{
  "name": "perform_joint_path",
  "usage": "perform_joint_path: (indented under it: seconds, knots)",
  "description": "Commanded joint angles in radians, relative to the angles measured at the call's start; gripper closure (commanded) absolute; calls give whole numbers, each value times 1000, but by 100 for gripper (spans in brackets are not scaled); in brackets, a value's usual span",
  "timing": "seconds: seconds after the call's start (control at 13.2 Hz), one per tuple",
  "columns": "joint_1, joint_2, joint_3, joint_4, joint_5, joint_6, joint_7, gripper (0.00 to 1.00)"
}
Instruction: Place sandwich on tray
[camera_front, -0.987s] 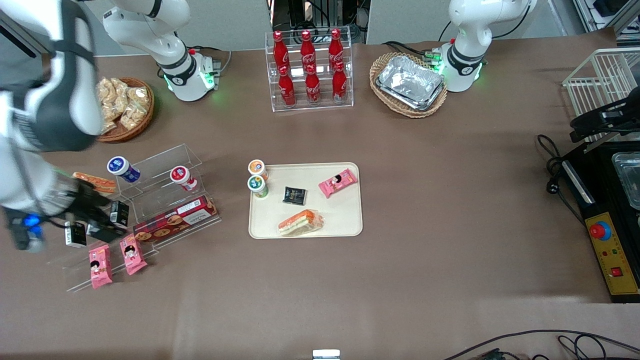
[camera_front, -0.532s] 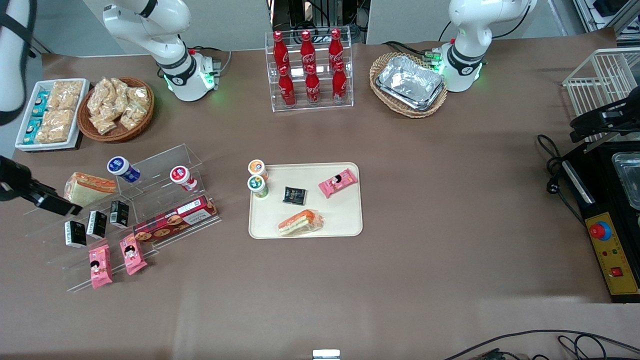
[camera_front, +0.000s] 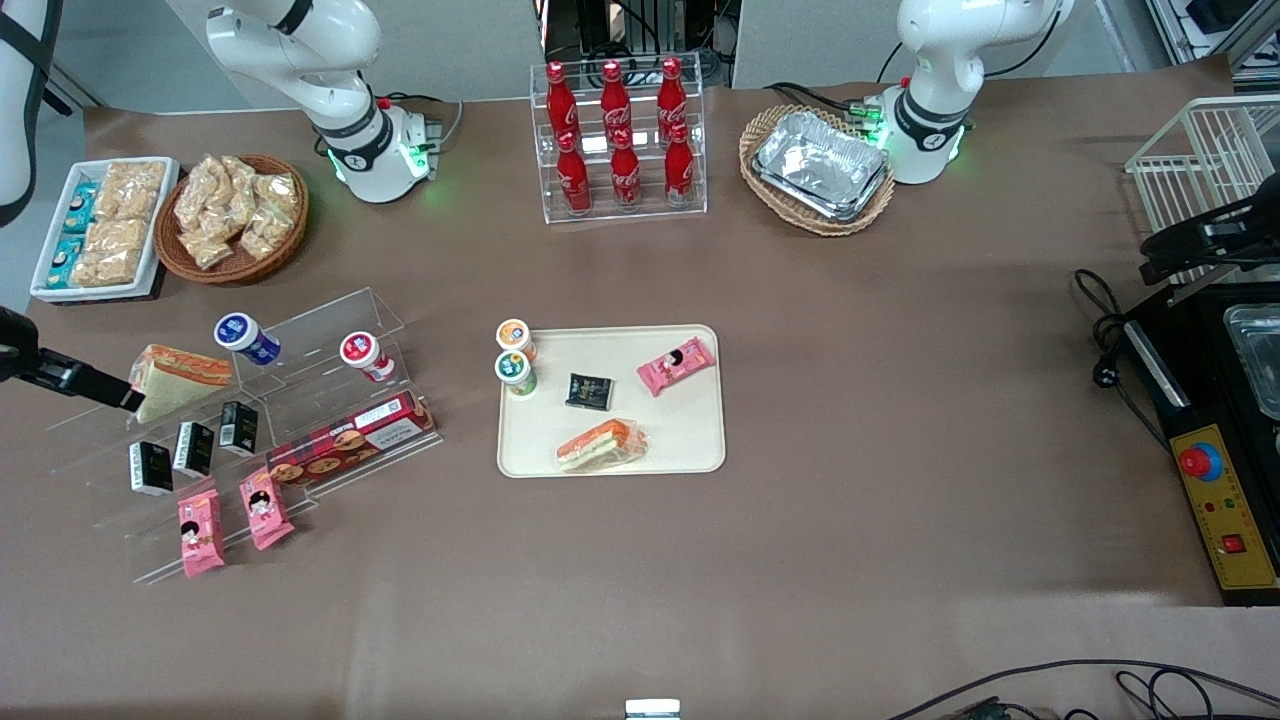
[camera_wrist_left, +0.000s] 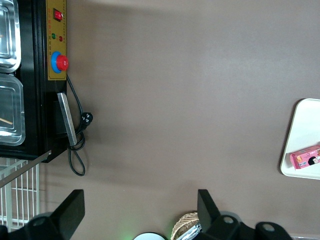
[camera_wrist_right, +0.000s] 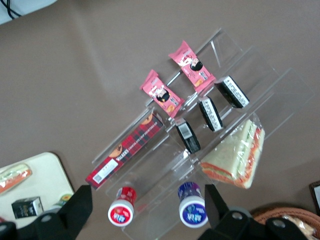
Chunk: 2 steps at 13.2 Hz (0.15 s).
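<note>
Red "Walkers" biscuit box (camera_wrist_right: 125, 150) lies on the clear rack.

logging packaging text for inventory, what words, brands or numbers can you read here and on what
Red glass bottles: white script logo, too small to read.
Long red tartan biscuit box: white lettering, blurred.
Pink snack packets, black cartons, tray's clear-wrapped sandwich: nothing legible.
Gripper hovers above the display rack.

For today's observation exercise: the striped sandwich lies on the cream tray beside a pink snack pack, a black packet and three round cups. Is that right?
Not quite. The front view shows two cups, not three, at the tray edge. The sandwich, pink snack pack and black packet are there as stated. The gripper is open above the acrylic rack.
</note>
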Motion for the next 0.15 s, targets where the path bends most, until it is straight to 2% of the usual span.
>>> perform_joint_path:
  seconds: [0.0, 0.08]
  knots:
    - [-12, -89, 9, -17, -32, -103, -20, 0]
    - [-12, -106, 11, -18, -49, -125, -21, 0]
